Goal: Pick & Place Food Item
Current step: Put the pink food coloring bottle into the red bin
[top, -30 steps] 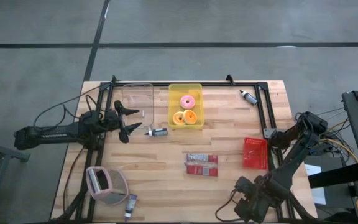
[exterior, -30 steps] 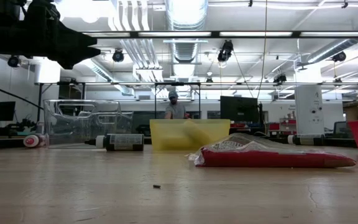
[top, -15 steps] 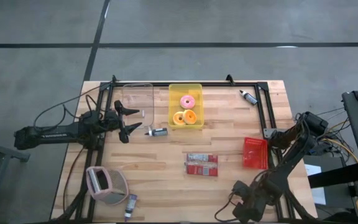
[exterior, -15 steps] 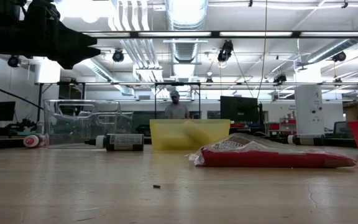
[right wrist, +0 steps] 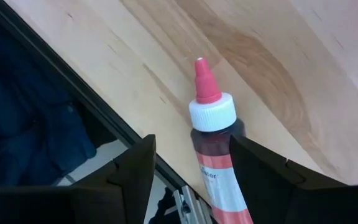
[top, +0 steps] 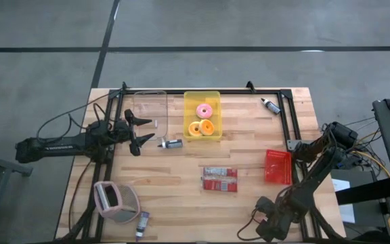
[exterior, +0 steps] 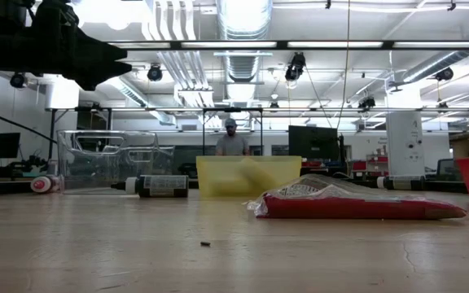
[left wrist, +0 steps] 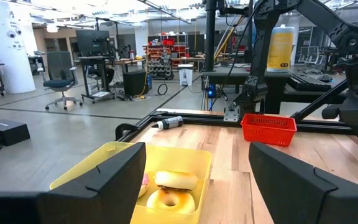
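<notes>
A yellow bin (top: 190,102) at the table's far middle holds a pink donut (top: 204,110) and two orange ones (top: 200,127); the bin also shows in the left wrist view (left wrist: 123,168). My left gripper (top: 147,132) is open and empty, level above the table just left of the bin and pointing at it. My right gripper (top: 266,230) is at the near edge, open. In the right wrist view its fingers (right wrist: 192,140) stand on either side of a sauce bottle (right wrist: 213,134) with a white cap and a red tip. The bottle lies on the wood.
A clear container (top: 149,112) and a small bottle (top: 170,144) lie by my left gripper. A red packet (top: 220,179) lies mid-table, a red basket (top: 277,167) at the right, a pink-and-white holder (top: 116,201) and a tube (top: 143,222) at the near left. A person stands beyond the table.
</notes>
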Available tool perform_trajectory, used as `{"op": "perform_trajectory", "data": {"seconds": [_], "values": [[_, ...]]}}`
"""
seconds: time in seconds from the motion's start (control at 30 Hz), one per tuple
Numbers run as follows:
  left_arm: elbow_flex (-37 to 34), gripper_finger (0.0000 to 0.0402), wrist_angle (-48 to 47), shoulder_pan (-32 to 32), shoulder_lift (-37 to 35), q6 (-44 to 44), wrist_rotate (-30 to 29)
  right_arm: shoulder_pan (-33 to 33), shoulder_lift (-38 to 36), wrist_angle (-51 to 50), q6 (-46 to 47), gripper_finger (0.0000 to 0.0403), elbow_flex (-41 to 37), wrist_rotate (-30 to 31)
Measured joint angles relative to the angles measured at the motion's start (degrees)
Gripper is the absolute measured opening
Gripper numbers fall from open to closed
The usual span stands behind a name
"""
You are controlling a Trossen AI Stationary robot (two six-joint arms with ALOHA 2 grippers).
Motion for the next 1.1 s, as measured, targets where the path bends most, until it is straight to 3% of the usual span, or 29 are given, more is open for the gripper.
{"op": "perform_trajectory", "data": {"seconds": [0.17,0.37,1.1], "values": [[0.0,0.0289,0.0,0.0,0.0,0.0,0.0,0.0,0.0,0.6,-0.2,0.0201,-1.6,0.2],[0.0,0.0291,0.0,0.0,0.0,0.0,0.0,0.0,0.0,8.1,-0.2,0.0201,-4.5,2.1],[0.0,0.0289,0.0,0.0,0.0,0.0,0.0,0.1,0.0,11.9,-3.0,0.0201,-9.9,1.9]]}}
